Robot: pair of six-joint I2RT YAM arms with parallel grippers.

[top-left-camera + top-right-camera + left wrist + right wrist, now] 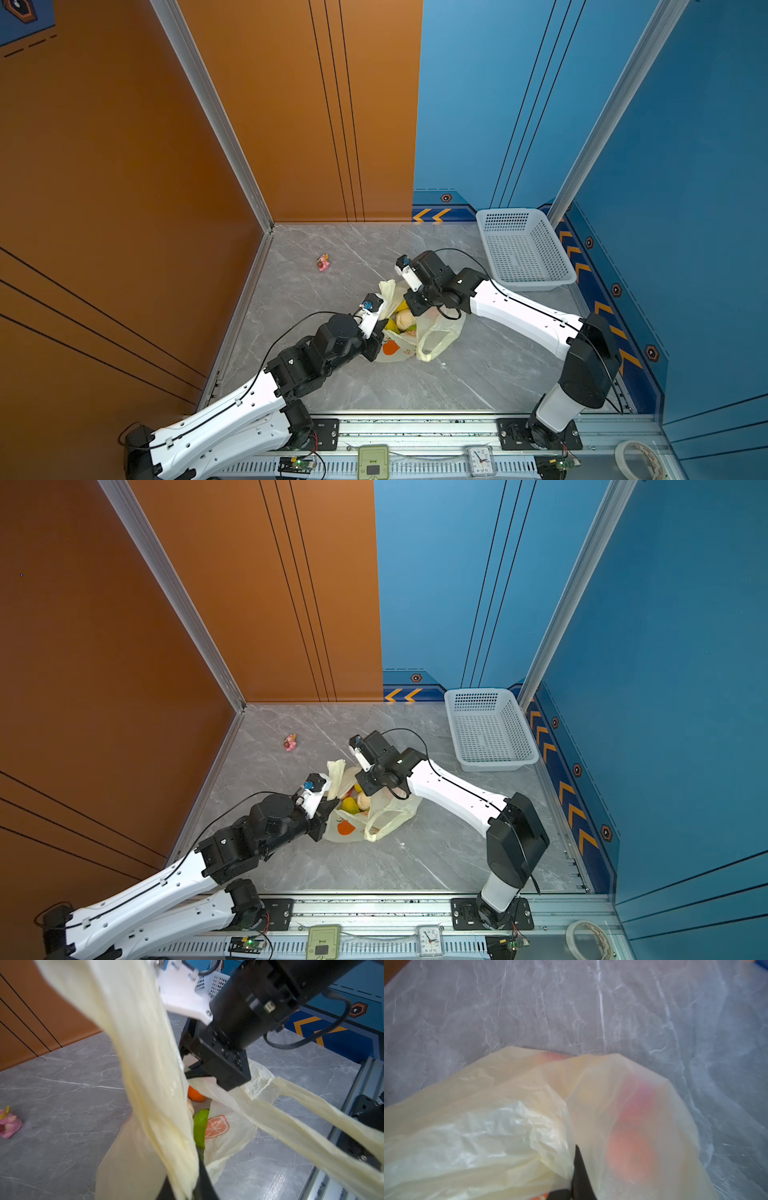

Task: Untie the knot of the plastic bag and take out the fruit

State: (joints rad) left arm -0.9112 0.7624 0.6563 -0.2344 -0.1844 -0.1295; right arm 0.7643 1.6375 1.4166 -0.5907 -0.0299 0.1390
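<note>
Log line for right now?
handles: untied; bag: open, fruit inside; left gripper: at handle, grip unclear; right gripper: shut on bag; basket: empty

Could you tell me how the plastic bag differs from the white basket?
The plastic bag is pale yellow, soft and crumpled; the basket is white, stiff and perforated. The bag holds fruit; the basket looks empty. On the table the bag lies central, the basket in the far right corner. Both are open on top.

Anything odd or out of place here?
Pink figurine lies alone on the table, well apart from the plastic bag. A tiny white speck sits beside the bag, too small to identify. Nothing spilled.
</note>
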